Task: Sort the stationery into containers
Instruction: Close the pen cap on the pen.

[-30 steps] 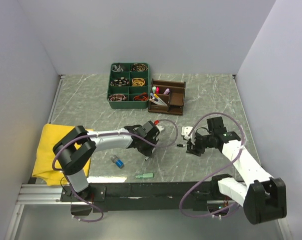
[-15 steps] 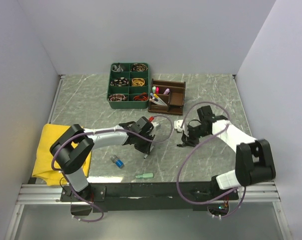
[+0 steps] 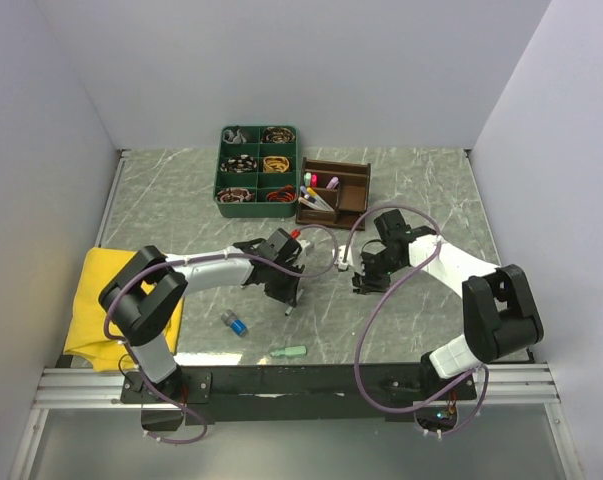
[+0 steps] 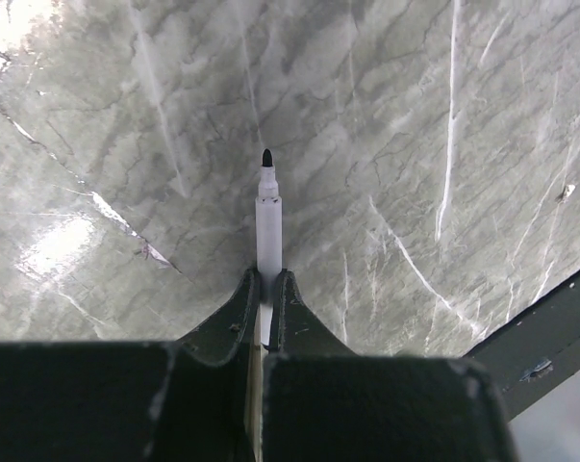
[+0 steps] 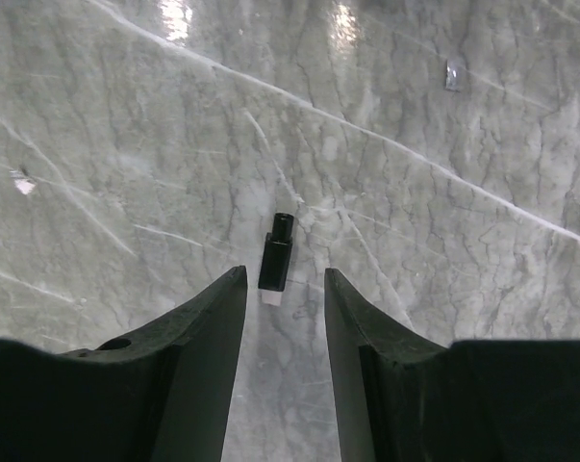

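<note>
- The left gripper (image 4: 265,289) is clenched on a white marker (image 4: 267,231). Both fingers press on the barrel, and the black tip sticks out past them over the marble table (image 3: 421,200).
- Whether the tip touches the table, I cannot tell.
- In the top view this gripper is just left of the centre of the frame, and its arm reaches in from the lower left.
- The right gripper (image 5: 285,276) is released, and its two fingers stand apart.
- A small black piece (image 5: 276,258) lies flat on the table between these fingers and touches neither of them. It has a white bit at the end nearer to the wrist camera.
- In the top view the right gripper is just right of the centre, near the left gripper but apart from it.
- The wooden organiser (image 3: 346,215) stands in the upper middle of the top view, close to both grippers.
- Several pens (image 3: 316,190) with coloured ends lean in the compartments on the left side of the organiser.
- A green tray (image 3: 243,210) with six compartments stands just beside the organiser, on its left. It holds coiled bands (image 3: 275,163).
- A blue-capped piece (image 3: 235,323) lies on the table in the lower middle of the top view, below the left arm.
- A mint highlighter (image 3: 290,351) lies lower and a little to the right of it, near the bottom edge of the table.
- A yellow cloth (image 3: 96,300) lies at the left edge, partly under the left arm.
</note>
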`<state>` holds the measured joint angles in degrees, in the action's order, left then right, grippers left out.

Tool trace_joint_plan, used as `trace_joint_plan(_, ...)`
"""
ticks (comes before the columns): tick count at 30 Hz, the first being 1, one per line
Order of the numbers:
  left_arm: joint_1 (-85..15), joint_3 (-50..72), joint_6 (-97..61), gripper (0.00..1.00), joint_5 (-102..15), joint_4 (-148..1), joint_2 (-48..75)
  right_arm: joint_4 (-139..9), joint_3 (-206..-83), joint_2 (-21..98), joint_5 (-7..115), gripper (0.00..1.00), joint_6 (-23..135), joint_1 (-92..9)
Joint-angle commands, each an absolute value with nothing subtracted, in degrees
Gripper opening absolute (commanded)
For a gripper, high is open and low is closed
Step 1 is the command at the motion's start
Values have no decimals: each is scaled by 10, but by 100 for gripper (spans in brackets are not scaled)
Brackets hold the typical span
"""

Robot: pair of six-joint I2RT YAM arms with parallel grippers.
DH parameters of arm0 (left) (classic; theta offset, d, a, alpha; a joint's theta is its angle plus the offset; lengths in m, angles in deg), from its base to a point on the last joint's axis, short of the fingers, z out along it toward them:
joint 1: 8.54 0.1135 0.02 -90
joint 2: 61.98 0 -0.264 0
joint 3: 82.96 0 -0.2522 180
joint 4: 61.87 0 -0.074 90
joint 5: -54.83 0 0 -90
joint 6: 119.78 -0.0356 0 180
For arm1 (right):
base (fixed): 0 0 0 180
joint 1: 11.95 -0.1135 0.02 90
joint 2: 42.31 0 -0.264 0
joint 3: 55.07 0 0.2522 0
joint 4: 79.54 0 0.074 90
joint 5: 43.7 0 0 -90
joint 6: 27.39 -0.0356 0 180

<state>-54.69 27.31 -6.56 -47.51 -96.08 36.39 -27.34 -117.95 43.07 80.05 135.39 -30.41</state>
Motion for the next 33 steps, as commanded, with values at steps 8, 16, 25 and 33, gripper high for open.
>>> trace_joint_plan(8,-515,274,-68,1,-461,-996,389,-301,-1174,451,724,45,1325,-352)
trace_joint_plan(16,-506,279,-68,1,-463,-995,383,-292,-1186,477,699,41,1324,-366)
trace_joint_plan(25,-499,280,-73,1,-469,-986,385,-298,-1174,483,675,29,1324,-366)
trace_joint_plan(33,-493,200,-185,1,-576,-1029,380,-270,-1200,410,722,8,1336,-362)
